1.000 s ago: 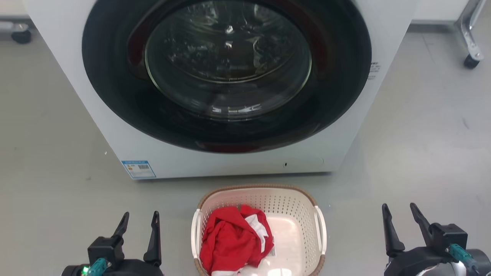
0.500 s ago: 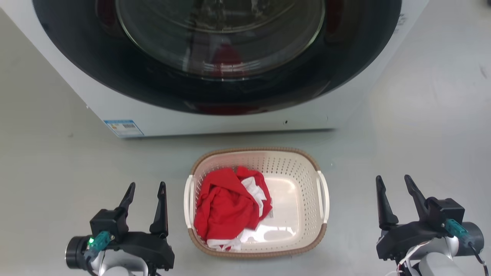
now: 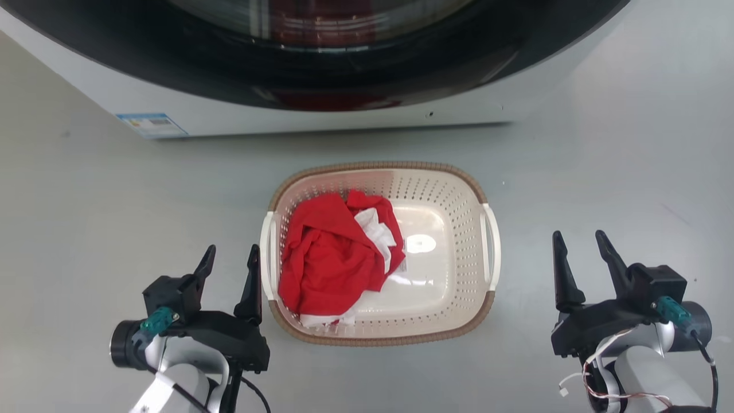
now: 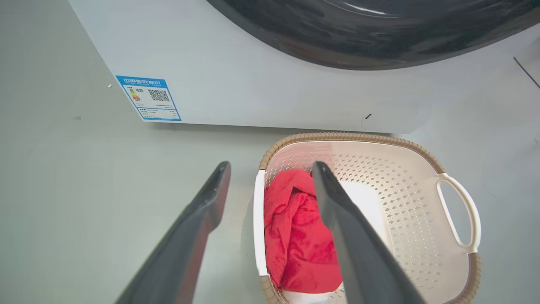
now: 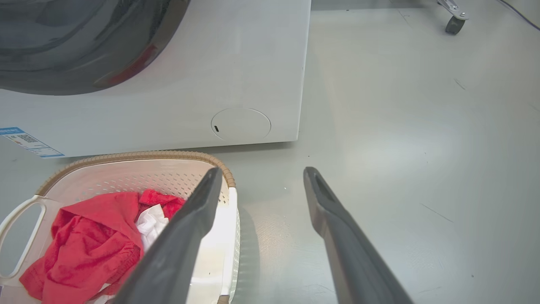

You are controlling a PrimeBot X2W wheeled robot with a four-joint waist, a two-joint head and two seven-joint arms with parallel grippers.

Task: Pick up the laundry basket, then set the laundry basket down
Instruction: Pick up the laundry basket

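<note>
The cream-white laundry basket (image 3: 453,281) with a brown rim stands on the grey floor before the washing machine, holding a red and white garment (image 3: 327,258). My left gripper (image 3: 230,259) is open just left of the basket's left handle (image 3: 266,255), its inner finger close beside it. My right gripper (image 3: 577,244) is open, a short way right of the right handle (image 3: 493,245). The left wrist view shows the basket (image 4: 405,198) past my open fingers (image 4: 337,211). From the right wrist, the basket (image 5: 126,177) lies at lower left.
A white front-loading washing machine (image 3: 321,109) with a dark round door stands right behind the basket. A wheeled metal leg (image 5: 453,19) sits at the far right rear. Bare grey floor (image 3: 619,160) lies on both sides.
The head camera has tilted down, so the machine slid up partly out of view and the basket shows whole. Both grippers stay open; the left one is now closer to the basket's left handle.
</note>
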